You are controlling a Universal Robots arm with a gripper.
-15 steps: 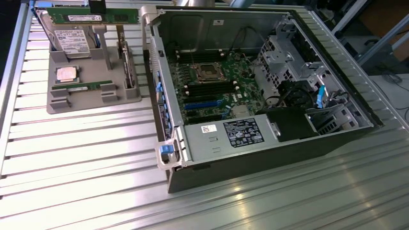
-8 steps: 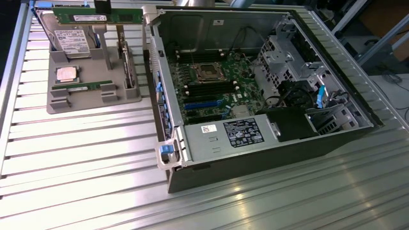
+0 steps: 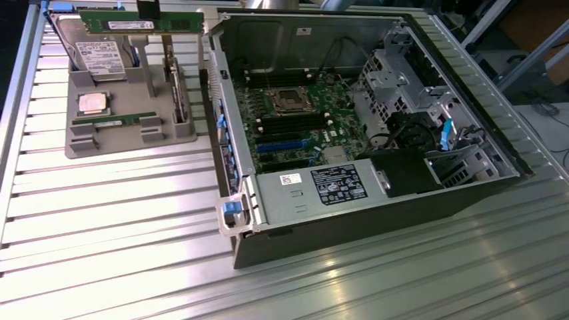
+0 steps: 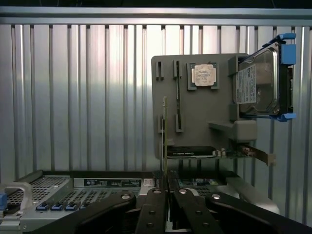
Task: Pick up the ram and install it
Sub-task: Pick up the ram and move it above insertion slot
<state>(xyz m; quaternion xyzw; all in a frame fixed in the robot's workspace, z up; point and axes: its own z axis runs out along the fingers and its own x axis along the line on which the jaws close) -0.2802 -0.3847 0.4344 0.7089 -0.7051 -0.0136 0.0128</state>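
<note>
Ram (image 3: 140, 23) is clamped in my jaws. In the exterior view it hangs level with its white sticker toward the camera, raised over the far end of the grey holder (image 3: 124, 140). My gripper (image 3: 149, 15) grips its upper edge near the middle. The ram is apart from the hard drive (image 3: 100, 57), which leans in the holder beneath it. Nearer the camera the holder carries a square silver processor (image 3: 93, 103) and a second green stick (image 3: 111, 122) seated in its slot. A larger card (image 3: 178, 83) stands upright along the holder's side toward the exterior view's right. Just beside the holder on that side, on the same ribbed metal table (image 3: 116, 220), sits the open computer case (image 3: 356, 227). The motherboard (image 3: 294, 113) and the power supply (image 3: 311, 190) show inside it.

In the wrist view I look along my fingers (image 4: 155, 209), which are drawn together on the ram (image 4: 165, 126). It appears edge-on, as one thin line running away from them. Behind it are the holder (image 4: 195, 117), the processor (image 4: 203, 74), the hard drive (image 4: 258, 85) in its blue-cornered frame, and the larger card (image 4: 195, 152) with its metal bracket. Part of the case (image 4: 73, 187) lies close by my fingers.
</note>
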